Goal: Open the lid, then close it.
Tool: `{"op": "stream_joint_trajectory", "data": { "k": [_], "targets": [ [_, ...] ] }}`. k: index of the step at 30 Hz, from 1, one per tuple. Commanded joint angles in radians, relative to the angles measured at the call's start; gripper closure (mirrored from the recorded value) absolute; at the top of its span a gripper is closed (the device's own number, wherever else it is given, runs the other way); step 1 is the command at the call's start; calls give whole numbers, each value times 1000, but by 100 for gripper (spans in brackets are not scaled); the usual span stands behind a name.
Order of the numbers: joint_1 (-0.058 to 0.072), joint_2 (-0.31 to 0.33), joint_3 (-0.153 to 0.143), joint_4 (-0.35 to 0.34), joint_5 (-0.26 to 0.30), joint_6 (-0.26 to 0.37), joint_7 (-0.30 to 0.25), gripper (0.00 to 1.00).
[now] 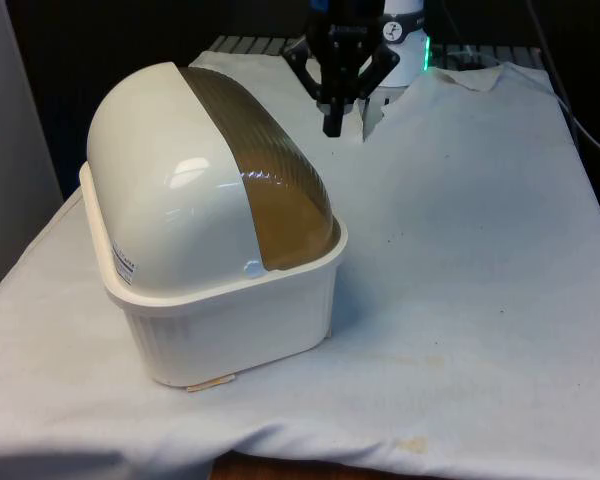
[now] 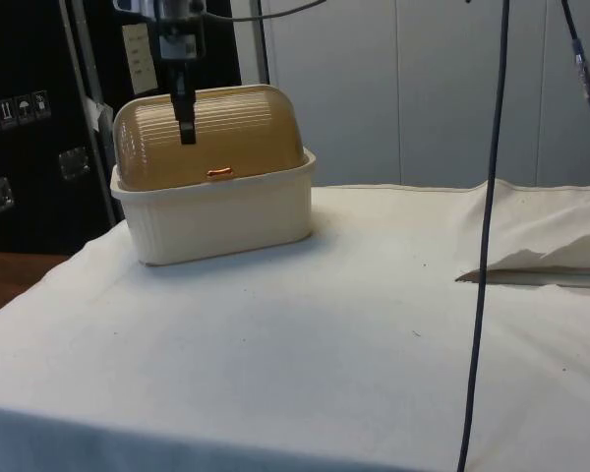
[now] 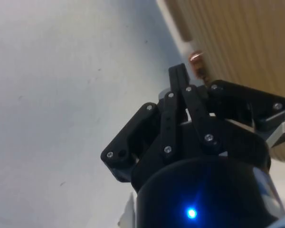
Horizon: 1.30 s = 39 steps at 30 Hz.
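A cream bread box (image 1: 240, 320) stands on the white cloth at the front view's left. Its ribbed translucent brown roll-top lid (image 1: 270, 170) is down to the base rim, and a small copper handle (image 2: 219, 173) sits at the lid's lower edge just above the cream base (image 2: 226, 216). My black gripper (image 1: 333, 125) hangs in the air on the handle side of the box, clear of the lid (image 2: 236, 128). In the side view the gripper (image 2: 186, 133) is above the handle. Its fingers are shut on nothing. In the wrist view the gripper (image 3: 179, 76) points near the handle (image 3: 196, 60).
The cloth is rumpled, with a raised fold (image 2: 541, 265) at the side view's right and a torn slit (image 1: 375, 120) near the robot's base. A black cable (image 2: 487, 246) hangs down in front of the side camera. Open cloth stretches from the box across to the front view's right.
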Motion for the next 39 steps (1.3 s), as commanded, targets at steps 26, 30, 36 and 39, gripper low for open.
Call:
{"op": "stream_joint_trajectory", "data": {
  "k": [26, 30, 36, 39],
  "targets": [
    [-1, -48, 20, -39, 135, -125, 32, 100],
    [-1, -53, 20, -46, 137, -131, 61, 100],
    [0, -58, 20, -64, 136, -125, 98, 100],
    [2, -61, 20, -77, 134, -119, 123, 100]
  ]
}}
